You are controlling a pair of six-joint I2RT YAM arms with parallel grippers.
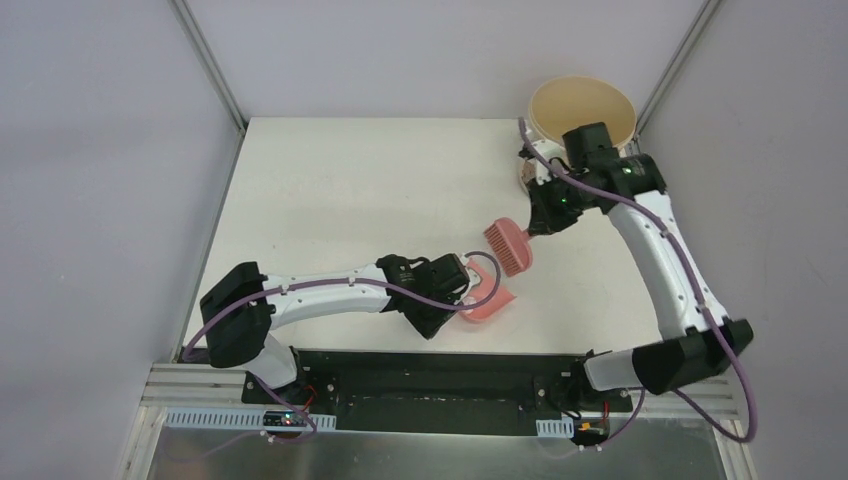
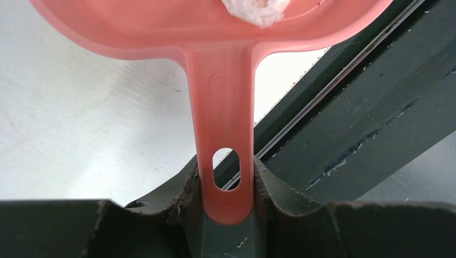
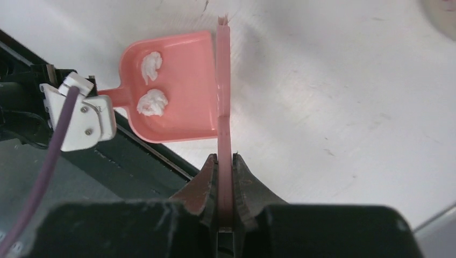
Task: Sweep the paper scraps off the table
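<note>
Clenched on the brush (image 3: 223, 107), my right claw (image 3: 225, 174) hovered; my left claw (image 2: 226, 180) gripped the dustpan (image 3: 188, 80); tilting it could spill two paper scraps (image 3: 152, 102).

Pink dustpan (image 2: 161, 27) and white scrap (image 2: 258, 13) partly beyond left-wrist top edge

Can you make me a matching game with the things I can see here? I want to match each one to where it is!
Things:
1. dustpan
2. brush
3. paper scraps
4. bucket

Places:
A. far right corner of the table
B. held by the left gripper
C. lying in the dustpan
D. held by the right gripper

Pairs: 1-B, 2-D, 3-C, 4-A
</note>
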